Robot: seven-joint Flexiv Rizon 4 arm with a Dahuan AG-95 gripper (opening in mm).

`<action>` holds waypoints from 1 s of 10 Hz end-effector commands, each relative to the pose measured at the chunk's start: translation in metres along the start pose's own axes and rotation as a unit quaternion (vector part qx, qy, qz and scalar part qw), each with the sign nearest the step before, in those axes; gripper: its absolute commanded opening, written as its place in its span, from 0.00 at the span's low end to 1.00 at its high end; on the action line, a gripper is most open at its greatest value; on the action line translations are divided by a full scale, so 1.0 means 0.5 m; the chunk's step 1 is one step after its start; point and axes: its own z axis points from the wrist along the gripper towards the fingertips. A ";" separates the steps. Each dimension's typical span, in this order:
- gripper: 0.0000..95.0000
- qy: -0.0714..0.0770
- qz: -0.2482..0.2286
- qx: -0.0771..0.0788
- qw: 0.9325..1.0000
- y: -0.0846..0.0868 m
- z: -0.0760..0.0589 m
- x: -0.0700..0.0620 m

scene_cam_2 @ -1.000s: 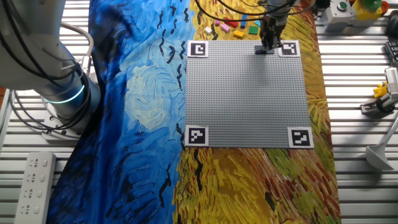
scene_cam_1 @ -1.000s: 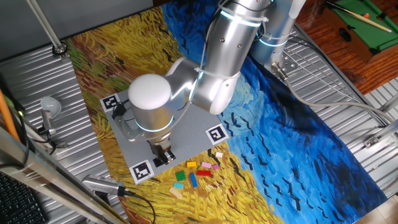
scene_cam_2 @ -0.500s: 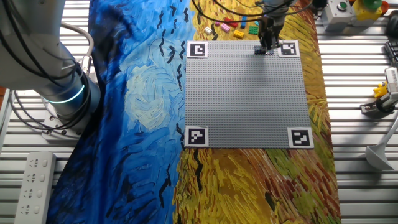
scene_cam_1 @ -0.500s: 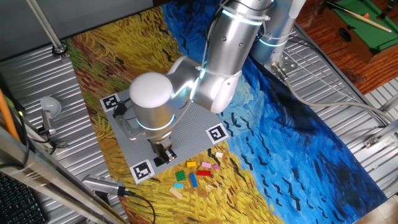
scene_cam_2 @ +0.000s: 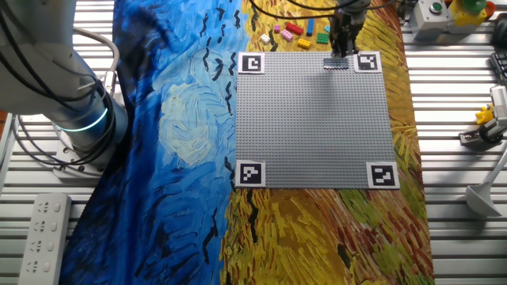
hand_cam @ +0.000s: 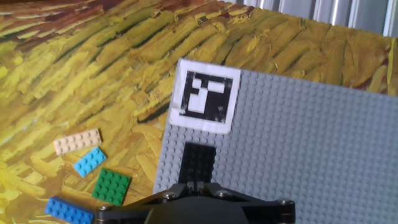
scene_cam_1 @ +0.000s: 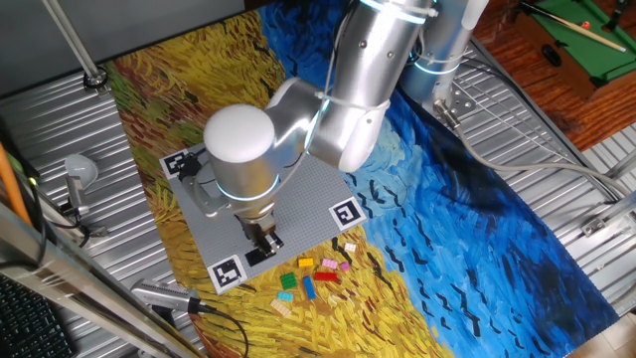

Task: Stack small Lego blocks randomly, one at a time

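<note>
Claw [hand_cam: 198,185] is hovering over the black brick [hand_cam: 198,163] on the baseplate [hand_cam: 311,143]; can't tell if it's clenched. Lifting straight up might be popping it loose.

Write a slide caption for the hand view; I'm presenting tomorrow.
Gripper above a flat black brick on the grey baseplate beside a marker tag; loose bricks lie left.
</note>
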 end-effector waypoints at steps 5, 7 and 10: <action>0.00 -0.008 -0.006 0.004 1.000 -0.001 0.052 0.013; 0.00 -0.012 -0.006 0.004 1.000 -0.001 0.073 0.015; 0.00 -0.013 -0.008 0.002 1.000 -0.001 0.063 0.014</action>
